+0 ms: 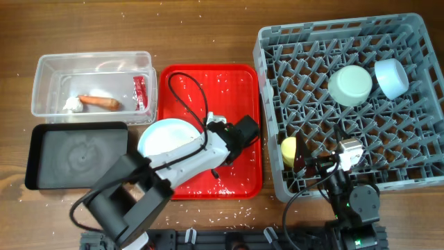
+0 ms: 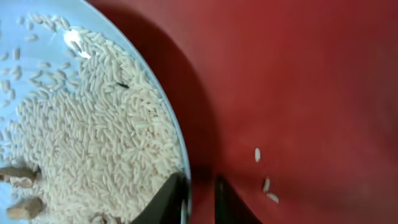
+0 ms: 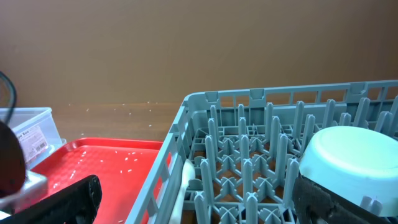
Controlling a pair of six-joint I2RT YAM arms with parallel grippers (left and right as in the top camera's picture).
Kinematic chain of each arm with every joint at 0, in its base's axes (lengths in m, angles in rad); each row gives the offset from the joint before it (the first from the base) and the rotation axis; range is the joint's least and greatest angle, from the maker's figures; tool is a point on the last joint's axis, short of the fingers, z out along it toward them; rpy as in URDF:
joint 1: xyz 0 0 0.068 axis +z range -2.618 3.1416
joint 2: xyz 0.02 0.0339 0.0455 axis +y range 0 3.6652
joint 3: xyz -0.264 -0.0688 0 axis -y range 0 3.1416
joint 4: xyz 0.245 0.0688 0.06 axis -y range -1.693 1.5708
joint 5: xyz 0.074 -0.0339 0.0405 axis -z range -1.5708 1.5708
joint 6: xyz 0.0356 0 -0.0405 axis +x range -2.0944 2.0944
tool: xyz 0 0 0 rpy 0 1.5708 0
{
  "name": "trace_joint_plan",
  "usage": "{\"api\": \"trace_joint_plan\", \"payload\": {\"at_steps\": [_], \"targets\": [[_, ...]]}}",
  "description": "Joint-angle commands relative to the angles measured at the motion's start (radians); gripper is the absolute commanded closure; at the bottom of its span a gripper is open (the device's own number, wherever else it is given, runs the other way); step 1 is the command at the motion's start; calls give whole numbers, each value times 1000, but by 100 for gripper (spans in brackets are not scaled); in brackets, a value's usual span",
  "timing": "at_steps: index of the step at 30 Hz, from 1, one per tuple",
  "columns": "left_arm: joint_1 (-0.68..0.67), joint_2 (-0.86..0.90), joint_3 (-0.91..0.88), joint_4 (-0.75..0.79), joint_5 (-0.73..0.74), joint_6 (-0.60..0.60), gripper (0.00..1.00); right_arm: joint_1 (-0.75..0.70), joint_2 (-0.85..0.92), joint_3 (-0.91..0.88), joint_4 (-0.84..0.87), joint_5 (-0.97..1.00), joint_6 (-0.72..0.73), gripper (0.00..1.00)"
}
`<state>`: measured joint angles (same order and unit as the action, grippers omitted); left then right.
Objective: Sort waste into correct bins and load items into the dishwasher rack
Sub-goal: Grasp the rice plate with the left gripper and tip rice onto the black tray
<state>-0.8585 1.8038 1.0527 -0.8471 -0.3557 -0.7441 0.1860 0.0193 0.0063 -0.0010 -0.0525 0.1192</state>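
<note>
You have the dishwasher rack at the right, with the right gripper spread wide over it, holding nothing. On the red tray, the light blue plate overhangs the left edge. The left gripper straddles its rim, nearly closed; you can't tell whether it pinches. The plate carries rice grains.

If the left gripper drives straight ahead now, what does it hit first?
Probably the rim of the light blue plate, which the left gripper straddles; beyond it only red tray shows.
</note>
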Motion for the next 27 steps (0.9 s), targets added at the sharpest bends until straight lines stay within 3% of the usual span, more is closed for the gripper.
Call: {"api": "trace_joint_plan", "payload": {"at_steps": [1, 3, 7, 12, 18, 20, 22, 27], "targets": [[-3, 76, -9, 37, -34, 83, 84, -4, -5, -1, 3, -12, 14, 0], [-3, 83, -8, 61, -35, 155, 96, -4, -5, -1, 4, -12, 14, 0], [-3, 51, 86, -50, -36, 187, 96, -4, -5, -1, 3, -12, 14, 0], [-3, -34, 230, -251, -100, 119, 96, -4, -5, -1, 3, -12, 14, 0], [2, -97, 276, -439, -125, 130, 96, -4, -5, -1, 4, -12, 14, 0], [21, -123, 276, -505, -124, 74, 96, -4, -5, -1, 3, -12, 14, 0], [63, -163, 276, -549, -85, 24, 96, -4, -5, -1, 3, -12, 14, 0], [204, -285, 275, -547, 44, 59, 96, -4, -5, -1, 4, -12, 14, 0]]}}
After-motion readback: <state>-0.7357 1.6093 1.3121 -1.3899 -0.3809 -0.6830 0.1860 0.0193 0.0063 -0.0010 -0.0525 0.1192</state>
